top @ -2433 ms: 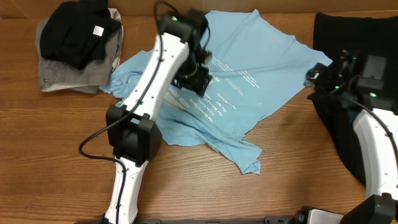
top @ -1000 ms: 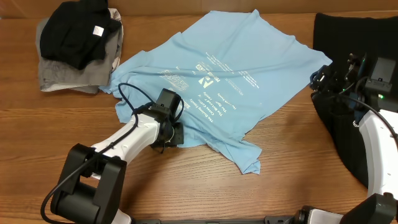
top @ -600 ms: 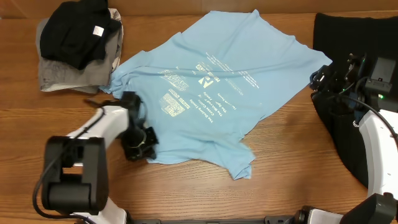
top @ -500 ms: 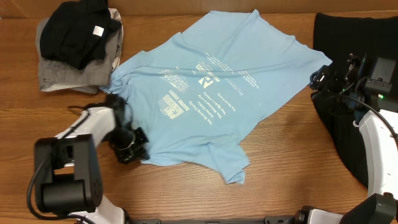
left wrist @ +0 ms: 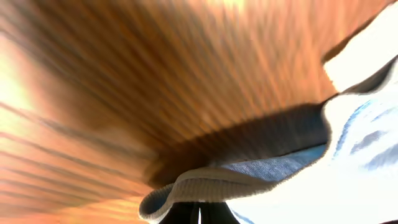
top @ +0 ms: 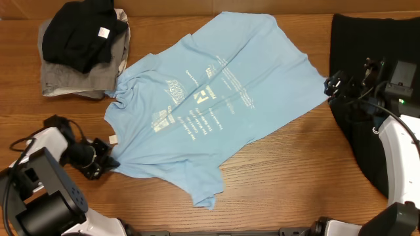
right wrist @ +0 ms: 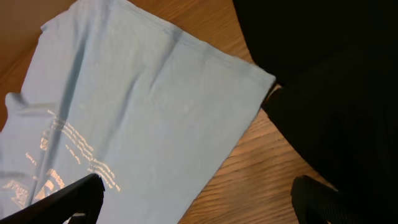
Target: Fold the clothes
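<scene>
Wooden table (top: pixel 282 190) of brown grain carries everything. The light blue T-shirt with white print (top: pixel 230 111) lies spread across its middle, print up and mostly flat, which looks like the laying-out needed before any fold. Its lower edge toward the front of the table is rumpled, so I judge the flattening unfinished. At the right side sits the large loose black garment (top: pixel 374 39), bunched and probably waiting its turn; one corner of the shirt reaches just beside it. In the far left corner a small stack of folded black and grey clothes (top: pixel 75 72) rests just beside the shirt's sleeve, seemingly a place for finished pieces.

The left gripper (top: pixel 105 162) is low at the shirt's left end, just below a small white tag (top: pixel 113 139). Its jaws are pinched tight on a ribbed band (left wrist: pixel 199 186) of the blue cloth, likely the neckline. The wrist view shows that band raised slightly off the wood, with shadow beneath. Such a grip suits pulling the shirt taut. The right gripper (top: pixel 335 82) hovers by the shirt's right corner with its fingers (right wrist: pixel 71 196) spread wide, holding nothing and touching nothing that I can see.
</scene>
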